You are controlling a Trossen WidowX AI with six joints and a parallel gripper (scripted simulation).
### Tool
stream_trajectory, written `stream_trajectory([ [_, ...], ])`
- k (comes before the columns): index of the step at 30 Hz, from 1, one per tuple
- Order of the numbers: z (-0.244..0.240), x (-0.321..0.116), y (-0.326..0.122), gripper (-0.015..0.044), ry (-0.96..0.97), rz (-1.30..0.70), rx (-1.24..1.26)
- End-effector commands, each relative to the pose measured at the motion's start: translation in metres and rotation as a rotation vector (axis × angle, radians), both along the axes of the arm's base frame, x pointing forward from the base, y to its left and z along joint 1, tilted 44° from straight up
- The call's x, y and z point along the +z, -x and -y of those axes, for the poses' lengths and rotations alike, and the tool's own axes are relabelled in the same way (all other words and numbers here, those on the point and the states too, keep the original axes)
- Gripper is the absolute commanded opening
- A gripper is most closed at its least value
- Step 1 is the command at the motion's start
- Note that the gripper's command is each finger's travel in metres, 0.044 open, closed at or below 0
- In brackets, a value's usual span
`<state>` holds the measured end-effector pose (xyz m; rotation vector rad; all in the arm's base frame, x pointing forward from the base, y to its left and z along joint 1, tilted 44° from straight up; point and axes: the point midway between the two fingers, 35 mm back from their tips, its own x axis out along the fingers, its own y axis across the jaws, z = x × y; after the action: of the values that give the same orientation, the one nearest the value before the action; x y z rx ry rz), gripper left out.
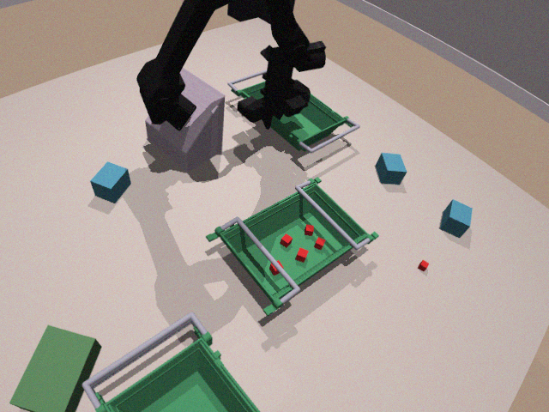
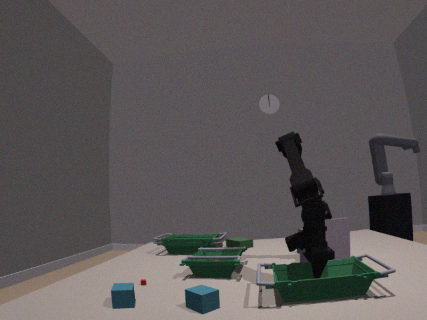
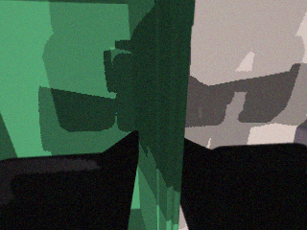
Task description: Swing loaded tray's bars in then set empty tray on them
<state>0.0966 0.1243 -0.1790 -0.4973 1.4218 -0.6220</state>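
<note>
Since both bars (image 1: 268, 254) (image 2: 215, 257) lie across, your end effector (image 1: 271, 119) (image 2: 317, 273) (image 3: 150, 135) grips the empty tray (image 1: 316, 119) (image 2: 323, 288) (image 3: 165, 72); lift level, toward top-view six o'clock.

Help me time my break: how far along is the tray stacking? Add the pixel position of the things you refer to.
Done: both grey bars (image 1: 268, 254) (image 2: 211, 257) lie across the green plastic tray (image 1: 326, 264) (image 2: 211, 270) holding small red blocks (image 1: 302, 255) (image 2: 216, 261).
In hand: the end effector (image 1: 270, 120) (image 2: 316, 275) (image 3: 150, 135) grips a wall of the empty green plastic tray (image 1: 325, 110) (image 2: 320, 290) (image 3: 163, 86).
Left: lifting it, setting it level on the bars, letting go.
</note>
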Motion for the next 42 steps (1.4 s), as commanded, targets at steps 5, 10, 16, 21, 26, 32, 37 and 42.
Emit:
stream_trajectory([
  [5, 0.002, 0.002, 0.000, 0.0021, 0.010, -0.002, 0.003],
  [10, -0.015, 0.016, 0.000, 0.0000, 0.008, -0.003, 0.004],
  [16, -0.045, 0.051, 0.003, 0.0000, 0.008, -0.004, 0.004],
  [21, -0.052, 0.060, 0.004, 0.0000, 0.008, -0.004, 0.003],
  [26, -0.054, 0.060, 0.003, 0.0000, 0.008, -0.004, 0.003],
  [32, -0.073, 0.059, -0.002, 0.0000, 0.006, -0.004, 0.003],
  [37, -0.091, 0.059, -0.008, 0.0000, 0.005, -0.003, 0.003],
  [42, -0.109, 0.060, -0.013, 0.0000, 0.004, -0.003, 0.003],
])
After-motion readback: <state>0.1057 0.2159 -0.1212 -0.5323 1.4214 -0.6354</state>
